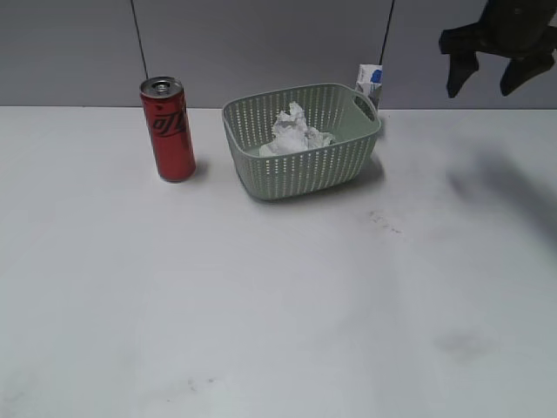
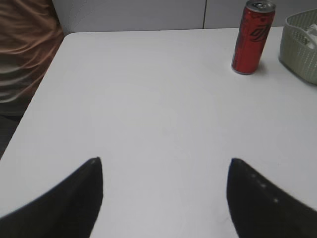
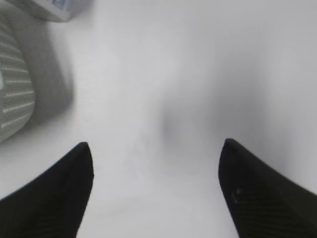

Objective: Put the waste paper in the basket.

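Note:
The sage-green basket (image 1: 348, 131) stands at the back middle of the white table. Crumpled white waste paper (image 1: 294, 132) lies inside it; I cannot tell how many wads. The basket's edge also shows in the left wrist view (image 2: 299, 44) and in the right wrist view (image 3: 15, 99). My right gripper (image 1: 489, 87) hangs open and empty high at the upper right, right of the basket; in its wrist view (image 3: 154, 148) only bare table lies between the fingers. My left gripper (image 2: 165, 161) is open and empty over bare table, and is out of the exterior view.
A red drink can (image 1: 170, 129) stands upright left of the basket, also in the left wrist view (image 2: 252, 35). A small white-and-blue carton (image 1: 369, 81) stands behind the basket's right corner, by the grey back wall. A person's clothing (image 2: 25, 44) is at the table's left edge.

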### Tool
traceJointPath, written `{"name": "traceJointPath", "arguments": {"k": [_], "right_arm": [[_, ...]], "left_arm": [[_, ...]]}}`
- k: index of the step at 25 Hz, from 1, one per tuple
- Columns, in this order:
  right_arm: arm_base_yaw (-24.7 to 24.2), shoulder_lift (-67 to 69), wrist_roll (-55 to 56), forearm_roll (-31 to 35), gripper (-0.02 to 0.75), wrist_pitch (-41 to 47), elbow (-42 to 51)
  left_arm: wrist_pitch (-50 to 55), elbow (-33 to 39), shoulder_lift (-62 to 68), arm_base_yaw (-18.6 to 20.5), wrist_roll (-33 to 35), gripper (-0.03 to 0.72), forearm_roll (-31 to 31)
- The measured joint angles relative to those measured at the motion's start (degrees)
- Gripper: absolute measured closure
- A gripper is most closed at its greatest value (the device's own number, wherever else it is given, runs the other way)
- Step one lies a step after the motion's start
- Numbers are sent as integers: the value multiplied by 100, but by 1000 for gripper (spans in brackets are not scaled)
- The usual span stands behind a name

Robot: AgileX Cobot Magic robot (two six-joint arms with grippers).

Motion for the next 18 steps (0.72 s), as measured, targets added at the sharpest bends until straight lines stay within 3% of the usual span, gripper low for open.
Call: {"name": "traceJointPath", "arguments": {"k": [4, 8, 12, 18], "right_arm": [[-120, -600, -279, 171, 146, 24, 565], [-64, -1617, -443, 265, 147, 24, 1700], [-47, -2655, -564, 265, 147, -52, 3245], [-47, -4238, -610, 265, 148, -883, 5758]], "left_arm": [[0, 0, 0, 0, 0, 97, 0], [0, 0, 0, 0, 0, 97, 0], [0, 0, 0, 0, 0, 97, 0], [0, 0, 0, 0, 0, 97, 0]]}}
